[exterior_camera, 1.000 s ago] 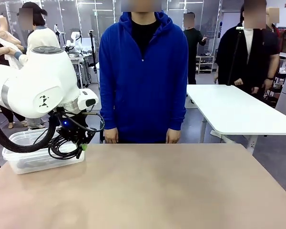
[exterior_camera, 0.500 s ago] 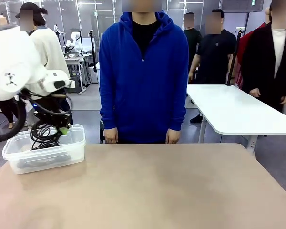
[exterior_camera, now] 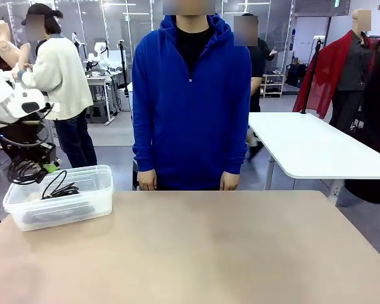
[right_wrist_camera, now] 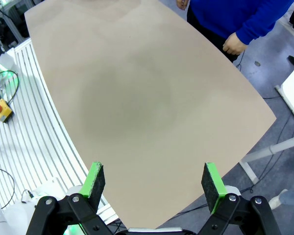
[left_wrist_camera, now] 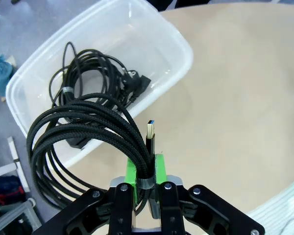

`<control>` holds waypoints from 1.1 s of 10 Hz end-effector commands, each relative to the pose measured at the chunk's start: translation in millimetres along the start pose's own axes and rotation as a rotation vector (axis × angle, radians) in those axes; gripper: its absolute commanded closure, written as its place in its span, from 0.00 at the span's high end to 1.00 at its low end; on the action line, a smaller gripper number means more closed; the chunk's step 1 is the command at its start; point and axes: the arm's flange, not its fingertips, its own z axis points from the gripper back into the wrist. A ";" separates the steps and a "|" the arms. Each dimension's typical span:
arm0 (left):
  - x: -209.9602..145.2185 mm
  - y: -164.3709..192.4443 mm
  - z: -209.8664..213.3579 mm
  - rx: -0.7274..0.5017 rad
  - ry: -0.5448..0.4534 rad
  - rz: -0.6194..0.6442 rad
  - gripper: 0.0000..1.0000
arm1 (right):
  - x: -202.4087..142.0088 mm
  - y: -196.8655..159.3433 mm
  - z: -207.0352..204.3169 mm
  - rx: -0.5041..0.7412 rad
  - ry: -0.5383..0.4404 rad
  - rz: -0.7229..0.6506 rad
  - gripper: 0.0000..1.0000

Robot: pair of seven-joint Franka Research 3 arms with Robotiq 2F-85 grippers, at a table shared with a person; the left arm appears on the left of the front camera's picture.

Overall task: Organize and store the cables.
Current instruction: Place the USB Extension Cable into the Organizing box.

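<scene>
A coiled braided black cable (left_wrist_camera: 83, 142) is hanging from the left gripper (left_wrist_camera: 146, 169), its loops draping out past the fingertips and a gold-tipped USB plug (left_wrist_camera: 151, 133) sticking up just beside the green pads (left_wrist_camera: 159, 166). In the left wrist view this coil is hovering over the near rim of a clear plastic bin (left_wrist_camera: 174, 46), which is sitting at the corner of the desk (left_wrist_camera: 235, 112). Two cables are showing in all: the one being gripped and a second thinner black cable (left_wrist_camera: 95, 73) lying coiled inside the bin, its chunky plug (left_wrist_camera: 137, 84) resting against the bin floor. In the front view the left gripper (exterior_camera: 47, 168) is hanging above the bin's far left corner with the coil (exterior_camera: 24, 171) beside it. The left gripper is clenching tightly on the bound part of the braided cable. The right gripper (right_wrist_camera: 154, 178) is standing fully spread, grasping nothing, above the bare desk. A person in a blue hoodie (exterior_camera: 190, 95) is standing at the far side.
</scene>
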 end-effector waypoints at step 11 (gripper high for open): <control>73.7 111.7 -78.2 -0.229 -0.011 0.270 0.17 | 0.4 -1.1 -0.4 -0.003 -0.007 0.009 1.00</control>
